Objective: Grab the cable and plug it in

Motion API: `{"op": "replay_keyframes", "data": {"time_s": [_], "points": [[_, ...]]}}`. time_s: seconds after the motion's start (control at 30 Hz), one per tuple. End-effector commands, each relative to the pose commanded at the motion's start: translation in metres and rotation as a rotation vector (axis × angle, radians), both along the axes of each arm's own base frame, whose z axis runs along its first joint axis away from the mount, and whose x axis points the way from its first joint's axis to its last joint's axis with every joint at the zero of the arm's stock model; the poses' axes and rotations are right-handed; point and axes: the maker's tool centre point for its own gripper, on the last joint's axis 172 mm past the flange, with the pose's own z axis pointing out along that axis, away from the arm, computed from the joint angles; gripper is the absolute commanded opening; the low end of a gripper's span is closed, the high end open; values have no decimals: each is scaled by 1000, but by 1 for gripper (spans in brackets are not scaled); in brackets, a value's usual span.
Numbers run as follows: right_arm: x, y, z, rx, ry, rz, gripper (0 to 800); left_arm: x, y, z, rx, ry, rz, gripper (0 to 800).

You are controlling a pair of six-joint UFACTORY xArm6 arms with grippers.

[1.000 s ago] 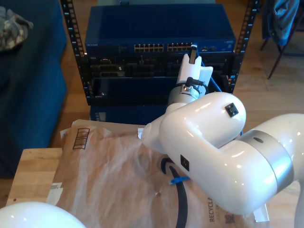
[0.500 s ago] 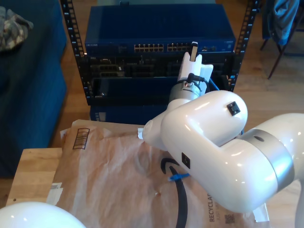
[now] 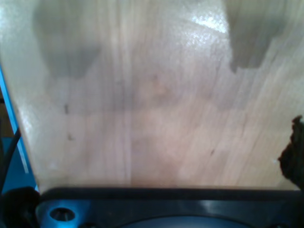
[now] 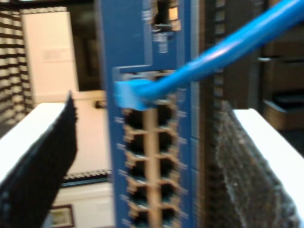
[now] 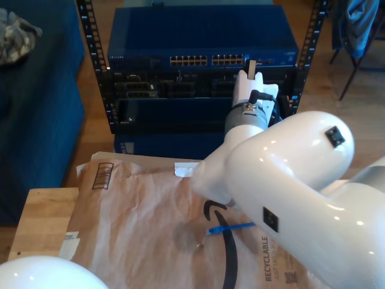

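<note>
My second gripper (image 4: 147, 156), fingers spread apart and grasping nothing, is facing the blue network switch (image 4: 142, 57), where the cable (image 4: 213, 52) plug is sitting at a port, so next I should be confirming seating and retreating straight.

Rack: a black-railed equipment rack (image 5: 91, 54) stands on the wooden floor beyond the counter.
Switch: a blue network switch (image 5: 201, 36) sits at the rack's top, two rows of ports (image 5: 207, 60) across its face.
Counter: pale wood (image 5: 42, 220), near the exterior view's left.
Paper: a crumpled brown mailer (image 5: 144, 223) covers the counter.
Sofa: dark blue (image 5: 36, 114), at the exterior view's left.
</note>
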Motion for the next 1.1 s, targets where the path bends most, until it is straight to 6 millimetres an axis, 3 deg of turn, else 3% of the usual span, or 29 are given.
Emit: {"op": "replay_keyframes", "data": {"time_s": [0.1,0.23,0.37,0.63,0.93,1.03,1.1], "points": [[-4,-5,4,20,36,15,521,0,0,0,0,0,0,800],[-3,-50,14,16,65,-22,538,0,0,0,0,0,0,800],[-7,-83,12,-26,154,-1,650,0,0,0,0,0,0,800],[-46,-172,18,-162,249,-23,745,0,0,0,0,0,0,800],[-79,-274,19,-289,375,-37,747,0,0,0,0,0,0,800],[-92,-297,14,-326,427,-8,747,0,0,0,0,-1,1,800],[-106,-320,13,-361,462,4,791,0,0,0,0,0,0,800]]}}
